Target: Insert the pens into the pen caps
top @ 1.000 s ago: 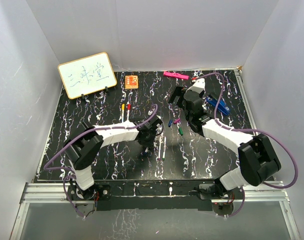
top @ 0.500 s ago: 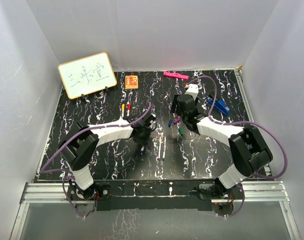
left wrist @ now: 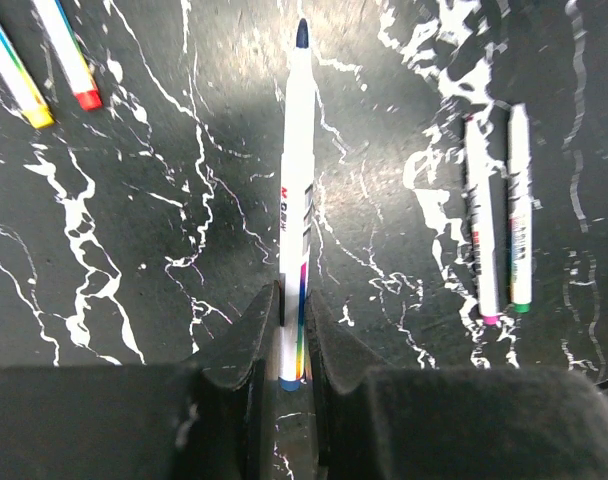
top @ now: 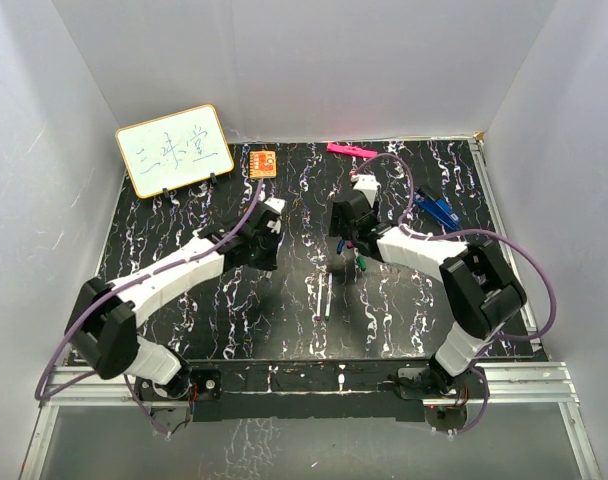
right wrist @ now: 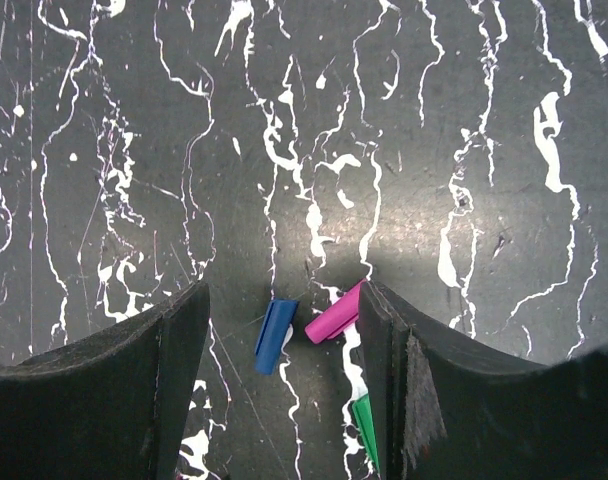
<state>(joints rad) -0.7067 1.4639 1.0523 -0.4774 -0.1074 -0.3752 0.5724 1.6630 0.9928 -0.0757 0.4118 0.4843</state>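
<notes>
In the left wrist view my left gripper (left wrist: 292, 330) is shut on the rear end of a white pen with a dark blue tip (left wrist: 296, 190), which points away from the jaws. Pens with yellow (left wrist: 14, 75) and red (left wrist: 72, 60) ends lie at the upper left. Two more pens, one purple-ended (left wrist: 481, 220) and one green-ended (left wrist: 520, 210), lie at the right. My right gripper (right wrist: 282, 335) is open and low over the table. A blue cap (right wrist: 275, 335) lies between its fingers. A purple cap (right wrist: 336, 312) lies below the right finger, and a green cap (right wrist: 362, 425) lies beside it.
In the top view my left gripper (top: 262, 252) and my right gripper (top: 345, 230) are mid-table, with two pens (top: 324, 295) in front of them. A whiteboard (top: 174, 150), an orange block (top: 263, 162) and a pink marker (top: 351, 150) stand along the back. A blue object (top: 436, 210) lies at the right.
My left arm has swung left and back, carrying the blue-tipped pen away from the two pens. My right gripper has moved left and forward, down over the caps.
</notes>
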